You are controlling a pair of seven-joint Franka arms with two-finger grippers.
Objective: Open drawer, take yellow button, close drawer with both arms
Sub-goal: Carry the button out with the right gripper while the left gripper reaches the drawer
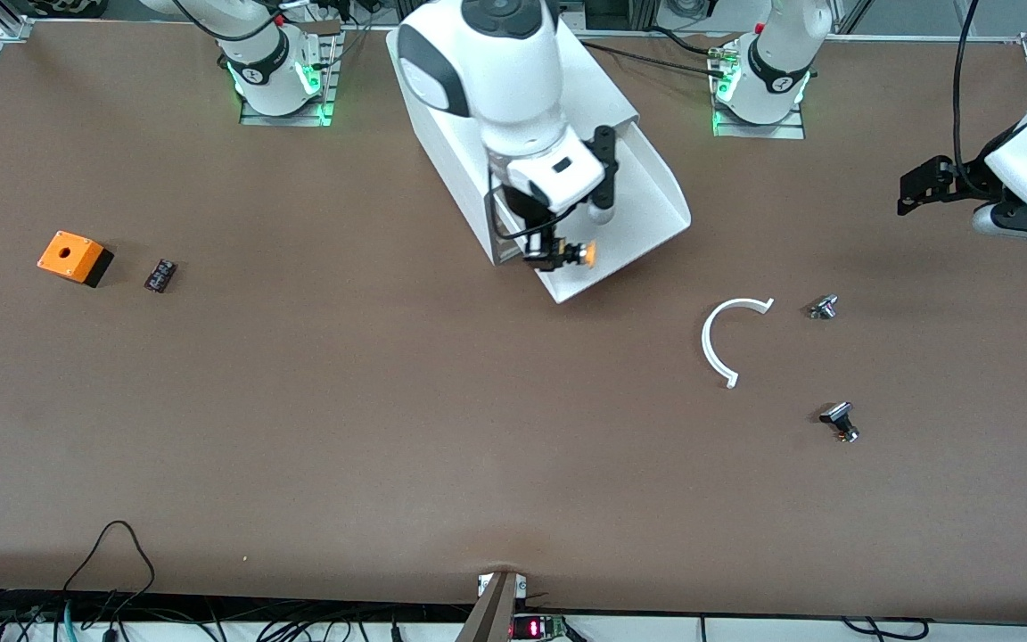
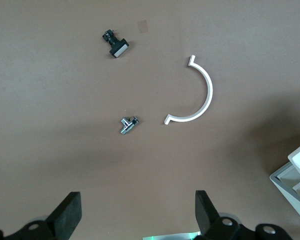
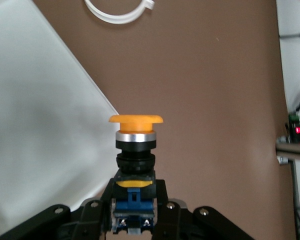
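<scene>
The right claw (image 1: 556,254) grips the button (image 1: 581,254) by its blue body over the pulled-out drawer (image 1: 647,214), whose cabinet is largely hidden by the right arm; the left claw (image 2: 137,215), cut off at six o'clock in its wrist view, waits with fingers spread over the counter (image 1: 389,401).

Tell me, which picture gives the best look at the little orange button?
The right wrist view: the button fills the middle, orange cap, silver ring and blue base all plain, clamped in the right tool. The front view shows it only as a small orange speck over the open drawer. The left wrist view misses it.
</scene>
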